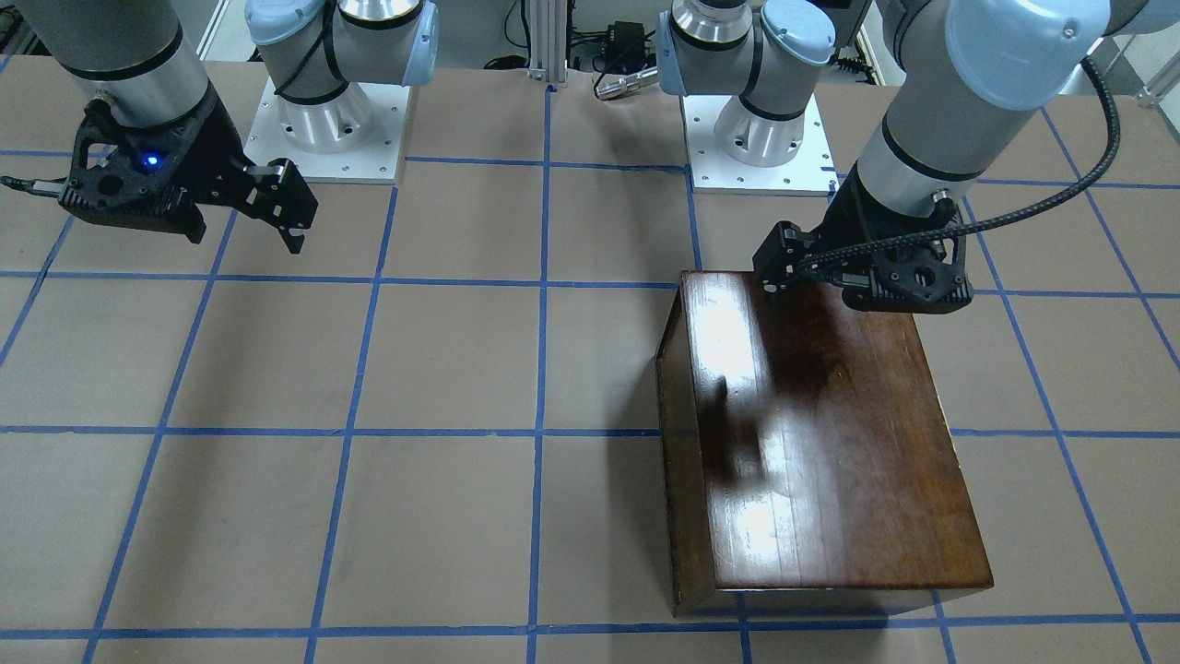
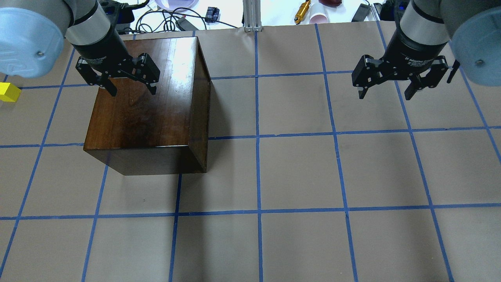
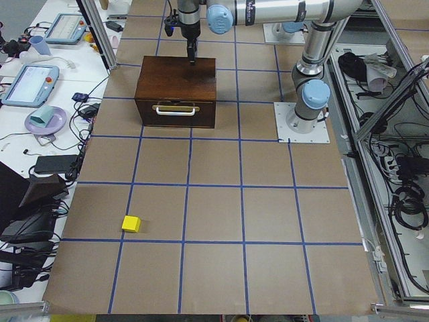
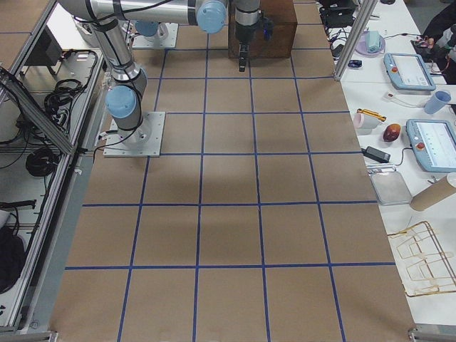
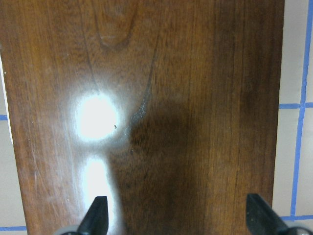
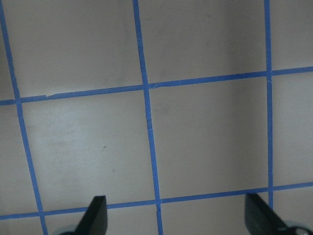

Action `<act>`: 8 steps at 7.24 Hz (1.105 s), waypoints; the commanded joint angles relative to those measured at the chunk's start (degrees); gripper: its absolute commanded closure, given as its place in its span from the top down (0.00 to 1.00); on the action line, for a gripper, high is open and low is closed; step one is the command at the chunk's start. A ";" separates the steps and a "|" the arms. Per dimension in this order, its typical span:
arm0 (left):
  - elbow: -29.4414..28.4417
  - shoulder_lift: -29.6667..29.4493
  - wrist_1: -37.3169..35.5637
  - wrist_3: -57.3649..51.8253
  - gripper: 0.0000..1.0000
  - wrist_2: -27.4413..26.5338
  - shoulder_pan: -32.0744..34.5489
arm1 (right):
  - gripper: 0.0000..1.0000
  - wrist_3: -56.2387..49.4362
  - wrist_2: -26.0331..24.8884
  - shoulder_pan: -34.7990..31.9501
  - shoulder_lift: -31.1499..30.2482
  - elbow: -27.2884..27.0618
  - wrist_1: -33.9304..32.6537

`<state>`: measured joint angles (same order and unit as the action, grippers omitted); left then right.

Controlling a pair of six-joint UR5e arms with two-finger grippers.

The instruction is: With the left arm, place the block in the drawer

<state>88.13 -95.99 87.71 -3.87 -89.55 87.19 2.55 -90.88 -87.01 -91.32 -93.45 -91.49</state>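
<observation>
Block [image 3: 131, 223] sits on the counter [image 3: 268, 215], far from the box [image 3: 175, 74]. Your left claw [image 2: 133, 91] hangs wide and empty over the box. Drawer [image 3: 175, 111] looks shut; you likely open it first.

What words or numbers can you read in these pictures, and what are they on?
Nothing reads clearly.
White print on the wrist of the right gripper: too blurred to read.
White print on the wrist of the left gripper: too blurred to read.
Screens of the tablets on the side bench: too small to read.
On the box and the block: no writing shows.
</observation>
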 commanded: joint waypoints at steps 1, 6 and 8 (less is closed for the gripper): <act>0.02 -0.25 0.00 0.00 1.00 -0.19 -0.09 | 1.00 0.00 0.00 0.00 0.00 0.03 0.00; 0.02 0.01 -0.44 0.09 1.00 0.43 -0.53 | 1.00 0.00 0.00 0.00 0.00 0.02 0.00; 0.02 -0.07 -0.44 -0.09 1.00 -0.27 -0.62 | 1.00 0.00 0.00 0.08 0.00 0.03 0.00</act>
<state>88.15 -96.03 87.29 -3.83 -89.47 86.67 2.55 -90.88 -87.00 -91.32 -93.44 -91.49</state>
